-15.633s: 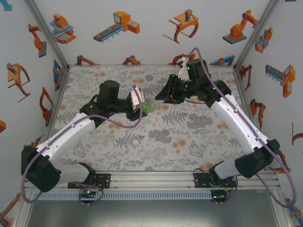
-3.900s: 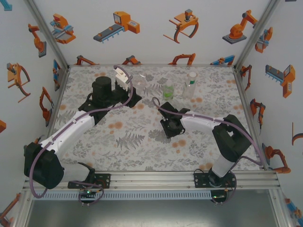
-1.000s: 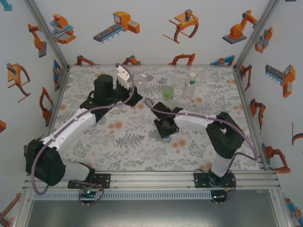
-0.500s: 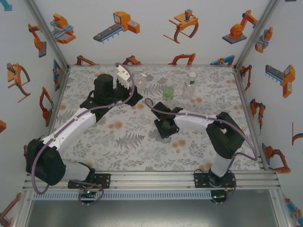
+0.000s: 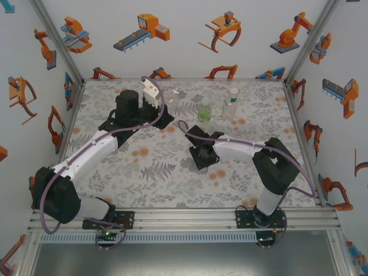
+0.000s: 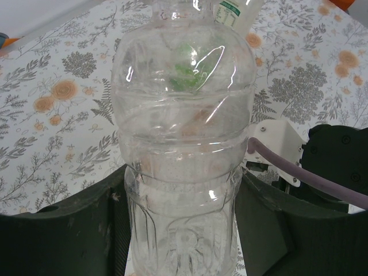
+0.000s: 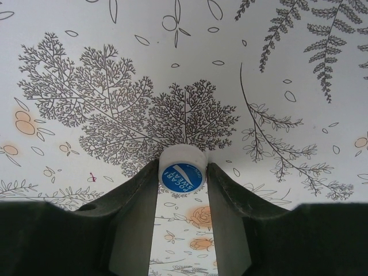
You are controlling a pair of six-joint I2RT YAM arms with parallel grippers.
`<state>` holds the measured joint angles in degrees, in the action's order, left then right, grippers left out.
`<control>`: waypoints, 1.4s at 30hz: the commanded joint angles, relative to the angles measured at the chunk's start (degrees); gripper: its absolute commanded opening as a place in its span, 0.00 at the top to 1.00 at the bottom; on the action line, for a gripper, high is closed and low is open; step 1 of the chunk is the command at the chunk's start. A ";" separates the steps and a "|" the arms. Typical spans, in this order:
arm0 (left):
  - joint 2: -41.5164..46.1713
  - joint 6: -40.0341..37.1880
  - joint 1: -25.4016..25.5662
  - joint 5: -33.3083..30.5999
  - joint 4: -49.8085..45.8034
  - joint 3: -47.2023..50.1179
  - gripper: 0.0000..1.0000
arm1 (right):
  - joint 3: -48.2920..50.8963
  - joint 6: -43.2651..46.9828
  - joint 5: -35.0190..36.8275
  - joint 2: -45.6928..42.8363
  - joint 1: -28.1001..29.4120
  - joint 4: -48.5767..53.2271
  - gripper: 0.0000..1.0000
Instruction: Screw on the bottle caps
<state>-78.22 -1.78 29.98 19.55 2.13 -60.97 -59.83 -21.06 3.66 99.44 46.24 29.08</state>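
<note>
1. Right gripper [image 7: 181, 175] sits slightly right of its position a second ago; its jaws pinch the cap [image 7: 181, 171] at the centre of the table [image 5: 144, 172], blue face up.
2. Left gripper [image 6: 184, 230] clamps the bottle [image 6: 181, 115] just left of the middle; the neck points away from the wrist.

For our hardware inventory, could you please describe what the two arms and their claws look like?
The left arm and right arm have white links, black joints and a purple cable each. The claw fingers are dark and tapered.
</note>
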 commanded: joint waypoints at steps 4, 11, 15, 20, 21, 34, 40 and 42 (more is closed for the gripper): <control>0.43 0.39 0.35 0.86 0.66 -1.89 0.91 | 1.51 0.14 0.73 -0.37 0.34 1.25 0.62; 0.04 0.64 0.42 1.07 0.92 -1.82 0.91 | 1.49 1.26 1.17 -0.53 0.34 -0.08 0.62; 0.22 0.39 0.41 0.88 0.80 -1.78 0.91 | 0.96 1.77 1.17 0.11 0.34 0.01 0.63; 0.19 0.16 0.34 0.86 0.66 -1.67 0.91 | 0.91 2.28 1.67 0.04 0.34 0.01 0.63; 0.21 0.14 0.38 0.84 0.68 -1.67 0.91 | 0.85 2.46 1.78 0.01 0.34 0.06 0.63; -0.42 0.07 0.37 1.04 0.78 -1.99 0.91 | 0.33 6.20 1.48 0.56 0.34 -0.25 0.61; -0.19 0.02 0.40 0.97 0.70 -2.02 0.91 | 0.30 7.93 1.14 0.90 0.34 -0.48 0.59; -0.23 0.07 0.31 0.99 0.67 -1.99 0.91 | 0.26 8.37 1.16 1.09 0.34 -0.50 0.59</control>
<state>-78.30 -1.80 30.02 19.53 2.11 -61.04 -59.64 -14.87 3.51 99.31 46.39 27.99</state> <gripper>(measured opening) 0.588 0.411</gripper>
